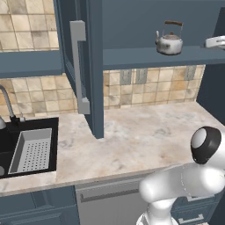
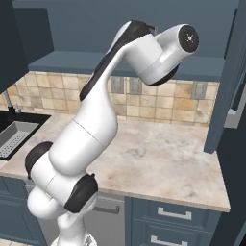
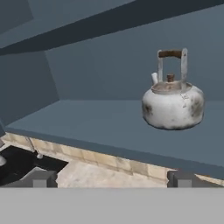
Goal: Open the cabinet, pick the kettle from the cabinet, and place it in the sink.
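Kettle point(image 3: 173, 107) sits upright on the open cabinet point(image 1: 145, 57) shelf, right of frame centre, untouched. Fingers point(image 3: 40, 178) stand spread, empty, short of it. Likely rigid, light, slick metal; the arched handle on top looks the safest grip.

The arm point(image 2: 91, 139) consists of glossy white rounded link housings joined by dark grey-black joint collars. A grey disc caps one joint. The pincer fingertips point(image 3: 41, 178) are dark blocks.

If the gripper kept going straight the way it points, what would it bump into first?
Probably the back wall of the cabinet, passing left of the kettle. The gripper is open; depth is hard to judge.
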